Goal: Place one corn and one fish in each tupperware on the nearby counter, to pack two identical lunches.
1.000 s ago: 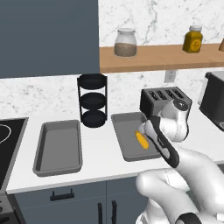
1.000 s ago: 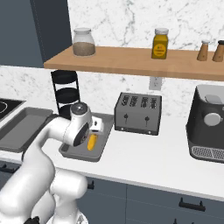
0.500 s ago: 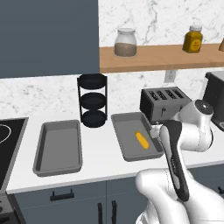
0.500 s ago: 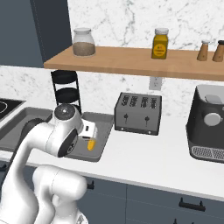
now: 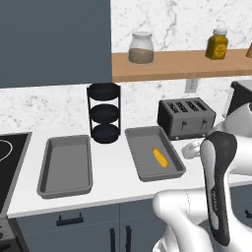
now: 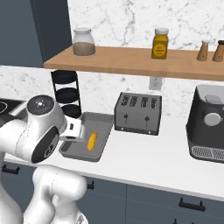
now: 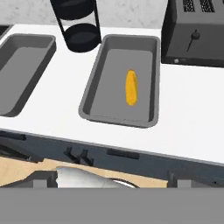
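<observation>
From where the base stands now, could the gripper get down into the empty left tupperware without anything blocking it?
Probably yes. The left tupperware lies open and empty on the counter; nothing stands over it. The black three-tier rack sits behind its far right corner, beside rather than over it. The arm would have to swing left past the tupperware holding the yellow corn.

Both base views look down across the counter (image 5: 118,172) from behind; the hand view looks down closer.

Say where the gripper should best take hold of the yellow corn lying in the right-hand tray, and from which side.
Probably at mid-length, from straight above. The yellow corn lies flat along the tray, apart from its raised walls, so a sideways approach would meet the rim. Fingers should close across its narrow width, where the rounded cob is thickest.
</observation>
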You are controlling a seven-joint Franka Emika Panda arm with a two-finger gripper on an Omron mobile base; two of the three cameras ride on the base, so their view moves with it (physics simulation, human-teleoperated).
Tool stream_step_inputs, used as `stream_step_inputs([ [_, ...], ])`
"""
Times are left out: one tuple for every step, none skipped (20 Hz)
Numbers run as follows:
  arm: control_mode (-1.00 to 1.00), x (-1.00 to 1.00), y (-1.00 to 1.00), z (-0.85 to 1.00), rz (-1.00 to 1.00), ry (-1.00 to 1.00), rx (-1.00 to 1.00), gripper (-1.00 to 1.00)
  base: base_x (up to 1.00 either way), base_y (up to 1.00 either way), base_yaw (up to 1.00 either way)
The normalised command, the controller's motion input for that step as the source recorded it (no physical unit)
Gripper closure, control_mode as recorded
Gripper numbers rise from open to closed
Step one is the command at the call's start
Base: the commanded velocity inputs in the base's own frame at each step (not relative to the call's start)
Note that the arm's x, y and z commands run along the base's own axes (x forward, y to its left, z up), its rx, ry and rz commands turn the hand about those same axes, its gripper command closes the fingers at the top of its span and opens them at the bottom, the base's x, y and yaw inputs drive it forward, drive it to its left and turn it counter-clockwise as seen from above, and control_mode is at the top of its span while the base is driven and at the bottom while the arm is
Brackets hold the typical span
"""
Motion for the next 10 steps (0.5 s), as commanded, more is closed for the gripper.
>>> stream_step_inputs([
  [-1.00, -0.99, 0.86, -0.33, 0.00, -0.21, -0.19, -1.00, 0.00, 0.00, 0.00],
  [-1.00, -0.90, 0.98, -0.38, 0.00, -0.20, -0.22, -1.00, 0.00, 0.00, 0.00],
  [-1.00, -0.84, 1.00, -0.44, 0.00, -0.19, -0.24, -1.00, 0.00, 0.00, 0.00],
  [-1.00, -0.77, 0.91, -0.41, 0.00, -0.16, -0.23, -1.00, 0.00, 0.00, 0.00],
  [-1.00, -0.74, 0.84, -0.36, 0.00, -0.14, -0.22, -1.00, 0.00, 0.00, 0.00],
  [-1.00, -0.61, 0.39, -0.21, 0.00, -0.03, -0.15, -1.00, 0.00, 0.00, 0.00],
  [1.00, 0.00, 0.00, 0.00, 0.00, 0.00, 0.00, -1.00, -0.54, 0.02, 0.00],
  [1.00, 0.00, 0.00, 0.00, 0.00, 0.00, 0.00, -1.00, -0.36, -0.14, 0.00],
  [1.00, 0.00, 0.00, 0.00, 0.00, 0.00, 0.00, -1.00, -0.21, -0.49, -0.05],
  [1.00, 0.00, 0.00, 0.00, 0.00, 0.00, 0.00, -1.00, -0.14, -0.79, -0.10],
])
